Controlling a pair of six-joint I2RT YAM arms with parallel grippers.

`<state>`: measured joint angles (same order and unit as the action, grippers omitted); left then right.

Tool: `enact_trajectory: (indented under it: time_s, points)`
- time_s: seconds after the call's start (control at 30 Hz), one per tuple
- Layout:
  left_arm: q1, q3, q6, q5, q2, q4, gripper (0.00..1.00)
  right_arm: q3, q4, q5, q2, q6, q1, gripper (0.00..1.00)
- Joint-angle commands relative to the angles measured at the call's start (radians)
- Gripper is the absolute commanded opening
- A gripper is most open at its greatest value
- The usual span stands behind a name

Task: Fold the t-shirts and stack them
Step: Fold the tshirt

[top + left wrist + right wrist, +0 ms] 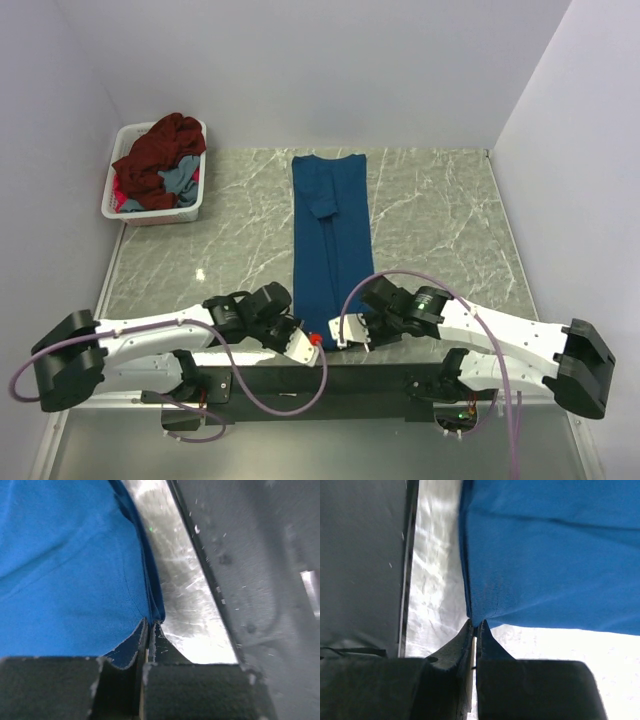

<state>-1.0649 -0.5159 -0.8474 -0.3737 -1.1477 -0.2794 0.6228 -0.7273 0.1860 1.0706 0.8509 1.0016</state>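
Now left hand (148, 625), right hand (475, 625) each clamped on blue shirt (330, 230) hem; basket (112, 190) holds maroon shirt (160, 150), grey-blue shirt (178, 180).

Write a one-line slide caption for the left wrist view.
Left gripper shut on a corner of the blue t-shirt, marble table alongside.

Bright, even light overall, but wrist views show blown-out glare on the marble table (545, 650) and blurred foregrounds.

Grey marbled table (440, 230), plain white walls (330, 60)
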Motion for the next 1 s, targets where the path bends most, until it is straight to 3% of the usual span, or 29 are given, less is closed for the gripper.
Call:
enact_trajectory:
  time_s: [0.0, 0.1, 0.3, 0.53, 0.97]
  points:
    - [0.011, -0.079, 0.111, -0.062, 0.061, -0.075, 0.00, 0.083, -0.038, 0.033, -0.031, -0.087, -0.001, 0.00]
    - [0.118, -0.134, 0.140, -0.120, 0.071, -0.110, 0.00, 0.103, -0.001, 0.017, -0.046, -0.059, -0.047, 0.00]
    - [0.370, -0.235, 0.044, -0.209, -0.019, -0.144, 0.00, 0.146, 0.058, 0.020, 0.012, 0.031, -0.179, 0.00]
    - [0.490, -0.320, 0.022, -0.226, -0.170, -0.001, 0.00, 0.354, 0.118, 0.050, 0.219, 0.134, -0.406, 0.00]
    - [0.649, -0.620, -0.067, -0.232, -0.538, 0.095, 0.00, 0.621, 0.167, 0.067, 0.577, 0.251, -0.555, 0.00]
